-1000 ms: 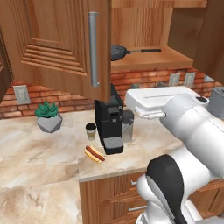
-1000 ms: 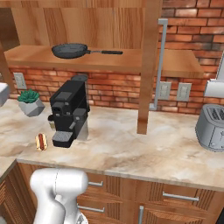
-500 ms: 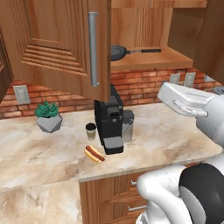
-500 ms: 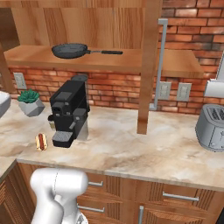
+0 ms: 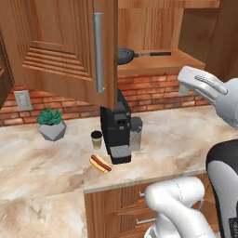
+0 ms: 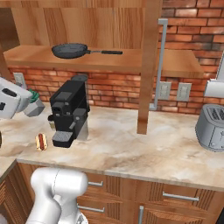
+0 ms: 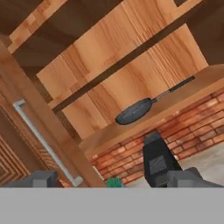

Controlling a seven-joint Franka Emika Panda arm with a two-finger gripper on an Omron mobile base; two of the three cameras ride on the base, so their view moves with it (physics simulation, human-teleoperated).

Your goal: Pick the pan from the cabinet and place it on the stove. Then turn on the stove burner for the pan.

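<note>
The pan point(image 6: 70, 50) is sitting on the bottom shelf of the open cabinet point(image 5: 60, 51), handle pointing toward the right of the room. The gripper point(image 7: 116, 180) is hanging in the air with fingers wide apart, holding nothing, well away from the pan. Below, a marble surface point(image 6: 131, 148) is carrying a black coffee machine point(image 6: 69, 113), a hot dog point(image 5: 100, 163), a small potted plant point(image 5: 51, 124) and a toaster point(image 6: 211, 127). A red brick wall point(image 6: 192, 26) is running behind.

No readable text, label, brand, number or sign appeared on anything in these views.
</note>
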